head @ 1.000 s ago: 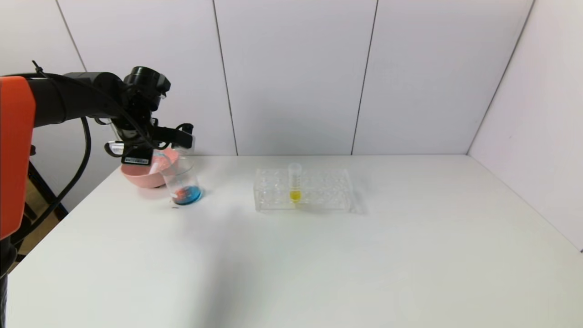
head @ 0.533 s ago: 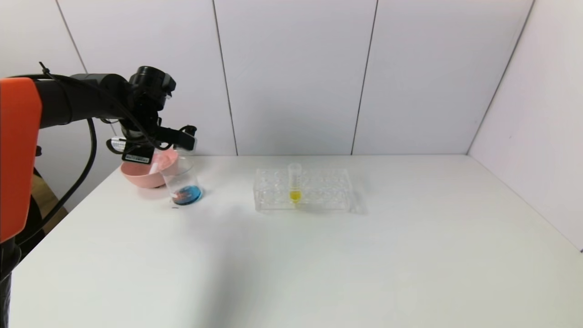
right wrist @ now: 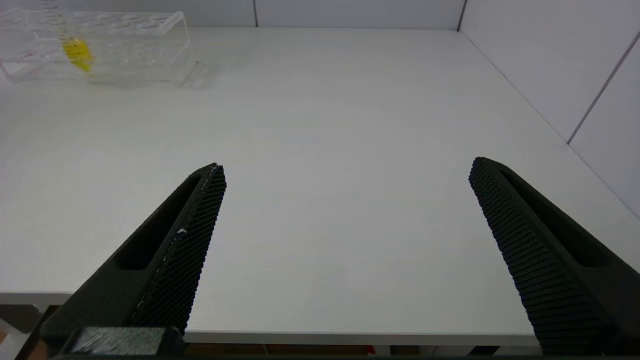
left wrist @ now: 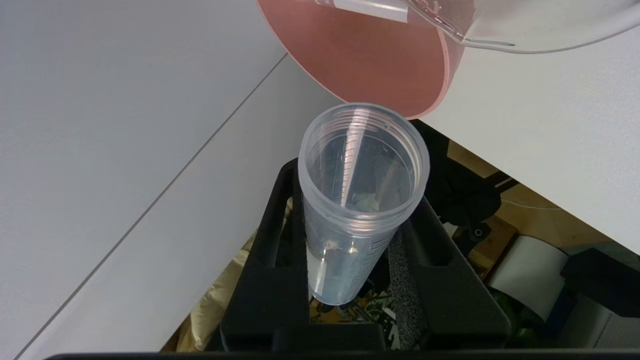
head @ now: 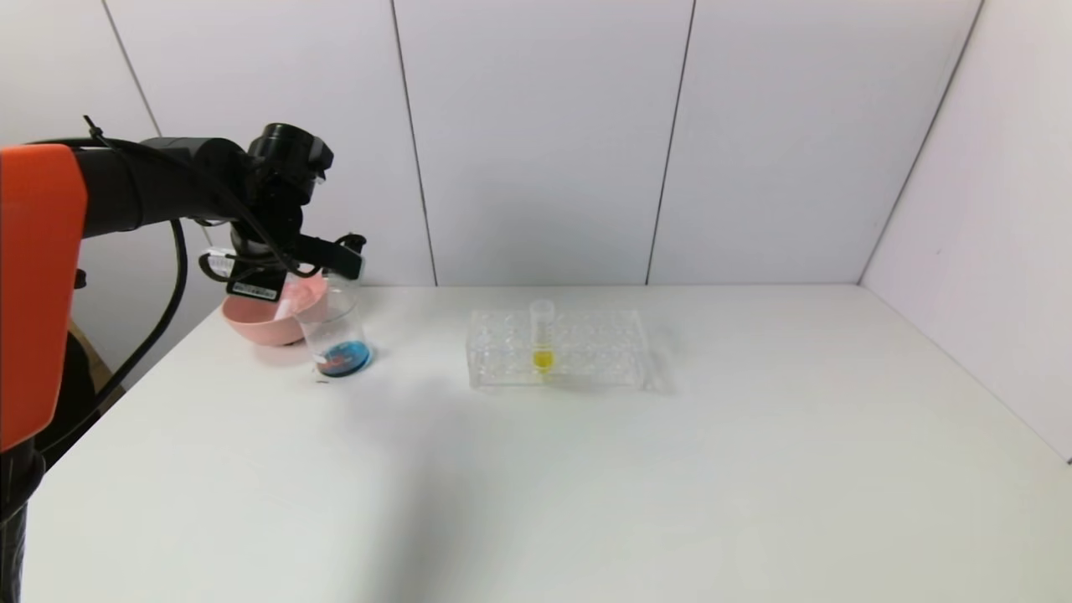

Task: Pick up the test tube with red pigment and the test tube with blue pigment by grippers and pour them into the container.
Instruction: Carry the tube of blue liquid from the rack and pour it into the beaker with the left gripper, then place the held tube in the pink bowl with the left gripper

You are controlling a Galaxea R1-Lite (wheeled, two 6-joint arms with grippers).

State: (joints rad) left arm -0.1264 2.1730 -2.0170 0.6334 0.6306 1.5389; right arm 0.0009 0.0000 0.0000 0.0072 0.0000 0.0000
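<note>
My left gripper (head: 342, 254) is shut on a clear graduated test tube (left wrist: 360, 150) and holds it on its side, just above the beaker's rim. No liquid shows inside this tube, so I cannot tell which pigment it held. The container, a clear glass beaker (head: 335, 335), stands on the table beside the pink bowl and holds blue liquid with a red patch at its bottom. Its rim also shows in the left wrist view (left wrist: 525, 30). My right gripper (right wrist: 347, 170) is open and empty above the table's front edge, out of the head view.
A pink bowl (head: 260, 322) stands at the back left, touching the beaker, with another clear tube lying in it. A clear tube rack (head: 586, 352) at mid-table holds one tube of yellow liquid (head: 542, 335). The table's left edge is close to the bowl.
My left arm has turned a little with the tube still in its grip. The beaker, bowl and rack have not moved.
</note>
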